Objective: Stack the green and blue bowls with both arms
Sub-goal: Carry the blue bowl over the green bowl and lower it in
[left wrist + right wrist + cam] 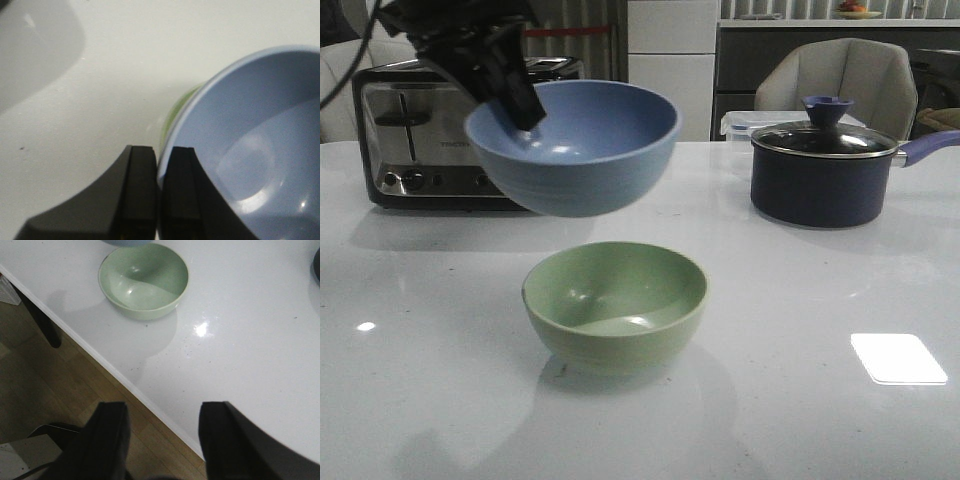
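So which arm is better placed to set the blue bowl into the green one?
Left. Its hand is clamped on the blue bowl rim, held above the green bowl. The right hand is open, empty, off the table edge.

Open air gap between blue bowl [575, 145] held aloft and green bowl [615, 303] below. Bare table [800, 400] near and right of green bowl. Far side blocked: toaster [415, 130] far left, saucepan [825, 165] far right.
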`<state>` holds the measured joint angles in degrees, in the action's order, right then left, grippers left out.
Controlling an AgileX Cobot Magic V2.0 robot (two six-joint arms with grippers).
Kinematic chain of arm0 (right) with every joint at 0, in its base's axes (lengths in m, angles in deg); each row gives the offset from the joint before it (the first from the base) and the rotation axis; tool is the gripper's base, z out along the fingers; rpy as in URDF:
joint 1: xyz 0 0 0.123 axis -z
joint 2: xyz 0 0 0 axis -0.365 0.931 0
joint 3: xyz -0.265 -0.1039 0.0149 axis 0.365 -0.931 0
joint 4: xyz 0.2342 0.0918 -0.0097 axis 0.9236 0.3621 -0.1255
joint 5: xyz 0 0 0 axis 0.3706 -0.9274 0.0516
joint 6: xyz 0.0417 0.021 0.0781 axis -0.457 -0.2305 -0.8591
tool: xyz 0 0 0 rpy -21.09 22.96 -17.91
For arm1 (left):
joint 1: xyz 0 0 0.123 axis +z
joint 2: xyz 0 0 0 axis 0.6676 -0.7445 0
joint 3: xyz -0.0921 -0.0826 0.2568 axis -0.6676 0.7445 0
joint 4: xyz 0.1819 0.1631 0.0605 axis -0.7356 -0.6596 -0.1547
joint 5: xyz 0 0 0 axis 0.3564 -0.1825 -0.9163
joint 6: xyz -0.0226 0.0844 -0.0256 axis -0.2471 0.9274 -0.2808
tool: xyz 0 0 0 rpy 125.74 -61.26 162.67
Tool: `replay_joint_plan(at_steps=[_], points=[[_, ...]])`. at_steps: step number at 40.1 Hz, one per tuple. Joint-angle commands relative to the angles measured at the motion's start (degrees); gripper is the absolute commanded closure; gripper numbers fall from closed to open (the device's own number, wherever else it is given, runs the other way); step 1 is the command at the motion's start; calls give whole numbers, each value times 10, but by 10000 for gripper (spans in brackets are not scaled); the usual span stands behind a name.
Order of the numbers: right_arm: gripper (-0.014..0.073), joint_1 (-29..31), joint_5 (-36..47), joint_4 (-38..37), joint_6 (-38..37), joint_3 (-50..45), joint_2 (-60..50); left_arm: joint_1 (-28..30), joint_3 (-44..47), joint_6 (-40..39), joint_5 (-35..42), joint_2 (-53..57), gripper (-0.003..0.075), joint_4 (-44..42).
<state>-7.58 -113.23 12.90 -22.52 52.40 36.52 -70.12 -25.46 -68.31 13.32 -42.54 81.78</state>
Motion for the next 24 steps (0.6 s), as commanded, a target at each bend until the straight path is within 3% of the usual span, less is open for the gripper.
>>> replay_joint_plan(at_steps=[1,18,24], points=[[152,1,34,2,4,15,0,-18,-16,0,26,3,624,26],[152,1,33,2,4,15,0,-27,-16,-1,42,-84,611,23],[152,1,33,2,4,15,0,-27,-16,-1,47,-87,454,23]])
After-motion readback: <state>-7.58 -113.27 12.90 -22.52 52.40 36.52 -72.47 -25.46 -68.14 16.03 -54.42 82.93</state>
